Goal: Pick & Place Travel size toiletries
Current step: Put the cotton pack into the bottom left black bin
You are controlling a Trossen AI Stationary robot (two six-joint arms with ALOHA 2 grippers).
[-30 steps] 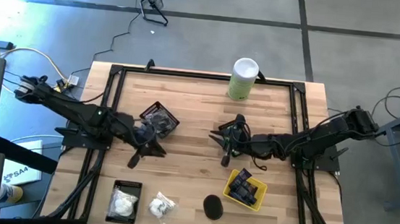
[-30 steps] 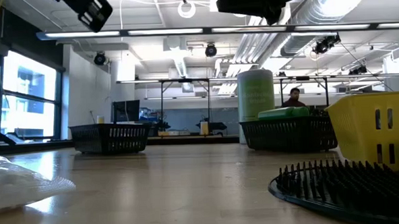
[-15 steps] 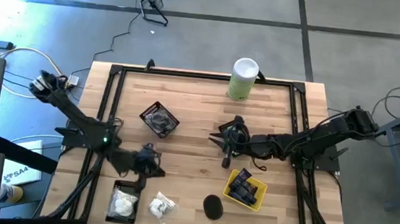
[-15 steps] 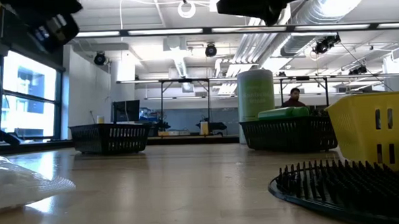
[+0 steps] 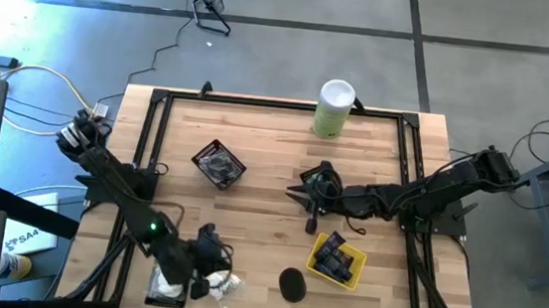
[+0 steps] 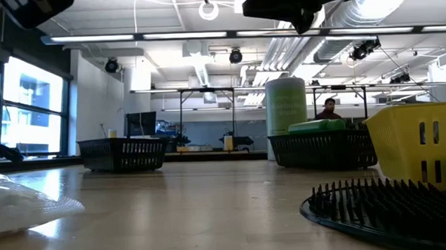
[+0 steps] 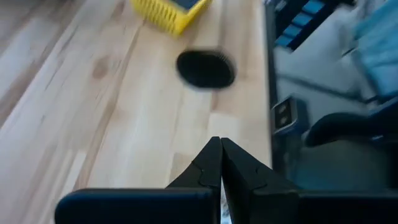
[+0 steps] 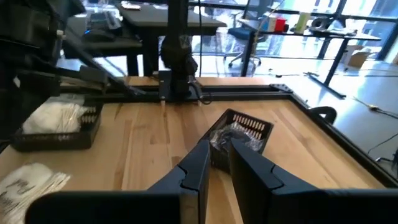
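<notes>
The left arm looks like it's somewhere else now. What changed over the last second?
The left gripper swung from the black basket near the table's middle to the near edge, by the white packet, and its fingers closed; whether on the packet isn't visible. The right gripper stayed mid-table, and the yellow basket, black disc and canister did not move.

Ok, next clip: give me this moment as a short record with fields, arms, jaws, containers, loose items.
left gripper: near front edge, over the white packet, jaws shut
right gripper: mid-table, jaws slightly apart, nothing visibly held
yellow basket: holds dark tubes
black baskets: two mid-table, one front with white packets
black disc: loose, beside yellow basket
canister: back edge, upright
</notes>
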